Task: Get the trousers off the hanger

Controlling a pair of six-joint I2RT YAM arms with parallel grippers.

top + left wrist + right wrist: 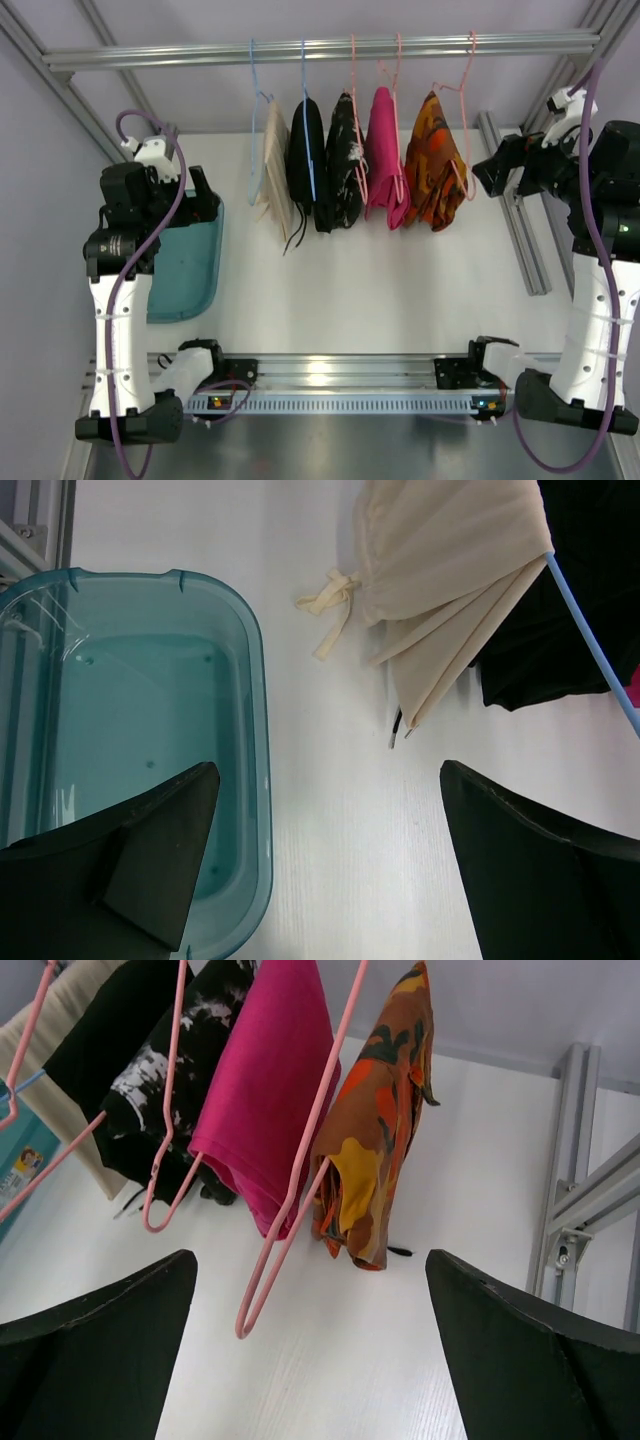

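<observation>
1. Cream soft-cloth trousers [272, 170] hang draped over a thin light-blue wire hanger [252, 110], leftmost on the silver metal rail [400, 47].
2. Likely light, limp, free-sliding; pinch the lower hanging edge.
3. Left fingers [540, 880] spread wide, empty, nearby; right fingers [100, 1350] also open, well right.

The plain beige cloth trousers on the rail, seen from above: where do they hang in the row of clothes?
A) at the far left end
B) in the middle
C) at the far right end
A: the plain beige cloth trousers hang leftmost on the metal rail, just left of the plain black garment.
</observation>
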